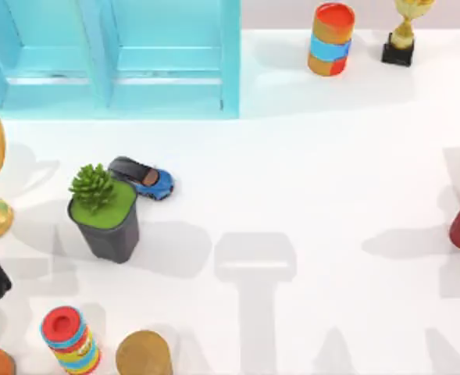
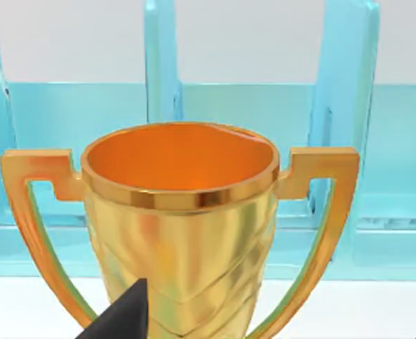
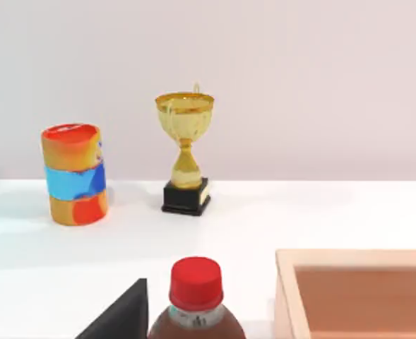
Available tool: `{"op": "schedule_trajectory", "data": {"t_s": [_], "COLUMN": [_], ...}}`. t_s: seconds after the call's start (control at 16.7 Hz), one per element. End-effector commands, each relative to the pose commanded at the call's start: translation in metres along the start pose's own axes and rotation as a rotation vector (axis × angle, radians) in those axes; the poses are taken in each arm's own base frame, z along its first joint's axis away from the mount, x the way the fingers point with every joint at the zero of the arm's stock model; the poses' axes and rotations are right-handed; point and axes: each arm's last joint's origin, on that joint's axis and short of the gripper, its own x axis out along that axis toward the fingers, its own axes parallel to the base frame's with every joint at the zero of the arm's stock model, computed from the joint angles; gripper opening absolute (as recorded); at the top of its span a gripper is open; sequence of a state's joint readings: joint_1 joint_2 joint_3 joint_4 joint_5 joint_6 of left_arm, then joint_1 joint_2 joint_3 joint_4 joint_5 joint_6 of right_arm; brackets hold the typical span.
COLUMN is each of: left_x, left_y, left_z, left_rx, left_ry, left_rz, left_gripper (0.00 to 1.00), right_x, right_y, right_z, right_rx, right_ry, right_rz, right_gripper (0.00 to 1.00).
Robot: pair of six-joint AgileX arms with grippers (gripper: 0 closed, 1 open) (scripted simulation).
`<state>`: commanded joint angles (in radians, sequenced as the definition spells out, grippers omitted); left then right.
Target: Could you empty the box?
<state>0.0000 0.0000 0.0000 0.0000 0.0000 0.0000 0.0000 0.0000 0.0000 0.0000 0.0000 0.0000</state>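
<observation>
Left gripper (image 2: 123, 321): at the table's left edge, right up against the big gold two-handled trophy cup (image 2: 179, 226). The turquoise cabinet (image 2: 264, 120) stands behind the cup. Can't tell if that gripper is apart or together.

Right gripper (image 3: 119, 314): low over the white table (image 3: 264, 212), just behind a brown bottle with a red cap (image 3: 196, 282). Its state is also not readable, and nothing is visibly clamped.

The box (image 3: 356, 293), tan cardboard with an open top, sits just beside that bottle. It is nearer than the small gold trophy on a black base (image 3: 185, 152) and the orange-blue striped can (image 3: 73, 173), which stand far right by the wall. Its contents can't be made out.

Centre-left: green succulent in a dark grey pot (image 1: 105, 215), with a blue toy car (image 1: 147, 178) touching its far side.

Near left: red-lidded striped can (image 1: 69, 340) next to a ribbed brown cup (image 1: 144, 355).
</observation>
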Motion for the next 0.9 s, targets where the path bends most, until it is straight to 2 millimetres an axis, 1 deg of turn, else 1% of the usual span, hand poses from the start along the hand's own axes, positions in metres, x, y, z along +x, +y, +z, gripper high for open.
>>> {"op": "schedule_trajectory", "data": {"t_s": [0.12,0.24,0.36,0.48,0.6,0.72,0.9], "left_x": [0.0,0.0,0.0,0.0,0.0,0.0,0.0], "left_y": [0.0,0.0,0.0,0.0,0.0,0.0,0.0], "left_z": [0.0,0.0,0.0,0.0,0.0,0.0,0.0], "left_rx": [0.0,0.0,0.0,0.0,0.0,0.0,0.0], "left_ry": [0.0,0.0,0.0,0.0,0.0,0.0,0.0], "left_rz": [0.0,0.0,0.0,0.0,0.0,0.0,0.0], "left_gripper": [1.0,1.0,1.0,1.0,1.0,1.0,1.0], "right_x": [0.0,0.0,0.001,0.004,0.012,0.027,0.058], "right_y": [0.0,-0.001,-0.004,-0.009,-0.017,-0.027,-0.049], "right_z": [0.0,0.005,0.018,0.037,0.058,0.075,0.087], "right_rx": [0.0,-0.011,-0.037,-0.074,-0.111,-0.136,-0.134], "right_ry": [0.001,0.032,0.102,0.21,0.36,0.552,0.888], "right_rz": [0.0,-0.013,-0.041,-0.078,-0.115,-0.143,-0.147], "right_gripper": [1.0,1.0,1.0,1.0,1.0,1.0,1.0]}}
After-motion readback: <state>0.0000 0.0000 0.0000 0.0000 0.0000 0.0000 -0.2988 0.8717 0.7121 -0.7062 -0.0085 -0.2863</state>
